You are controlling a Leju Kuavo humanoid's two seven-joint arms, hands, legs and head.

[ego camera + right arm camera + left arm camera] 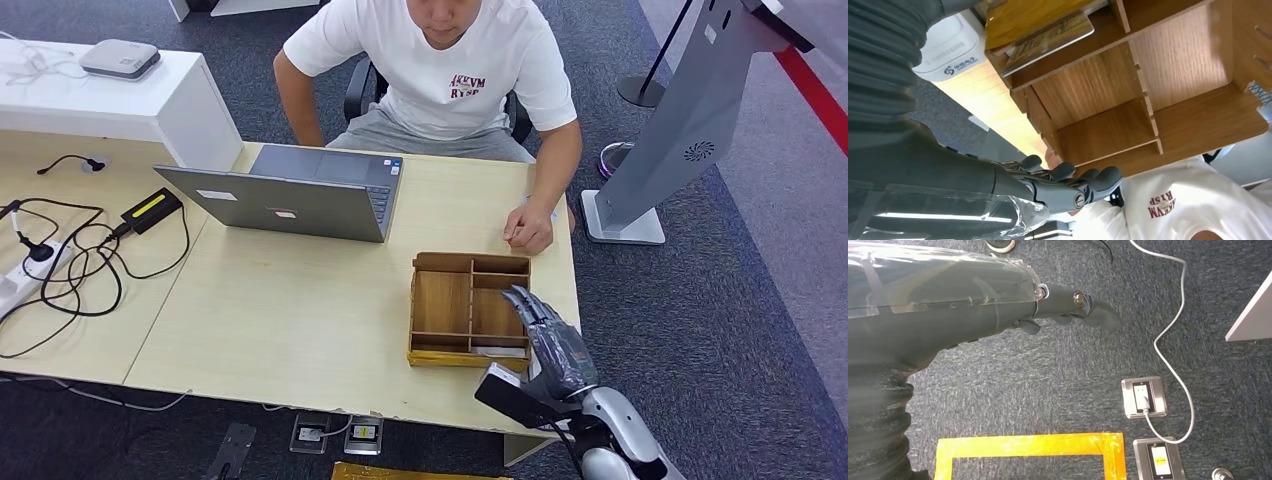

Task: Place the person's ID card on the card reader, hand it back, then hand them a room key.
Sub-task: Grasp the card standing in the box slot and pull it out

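Your right hand (553, 345) hovers, fingers (1100, 178) released and grasping nothing, above the compartmented wooden tray (440, 300) on the pale worktop (300, 320). A patterned card (1048, 40) lies in its near slot; the thin dividers could snag fingertips. Your left hand (1068, 302) hangs loose over the carpet.

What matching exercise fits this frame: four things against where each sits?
Things:
1. laptop
2. wooden tray
3. right hand
4. left hand

Places:
A. hanging over dark carpet near floor sockets
B. on the desk near the robot's edge, in front of the person's fist
C. raised over the tray's right side, fingers apart, holding nothing
D. open on the desk, screen facing the person

Pairs: 1-D, 2-B, 3-C, 4-A
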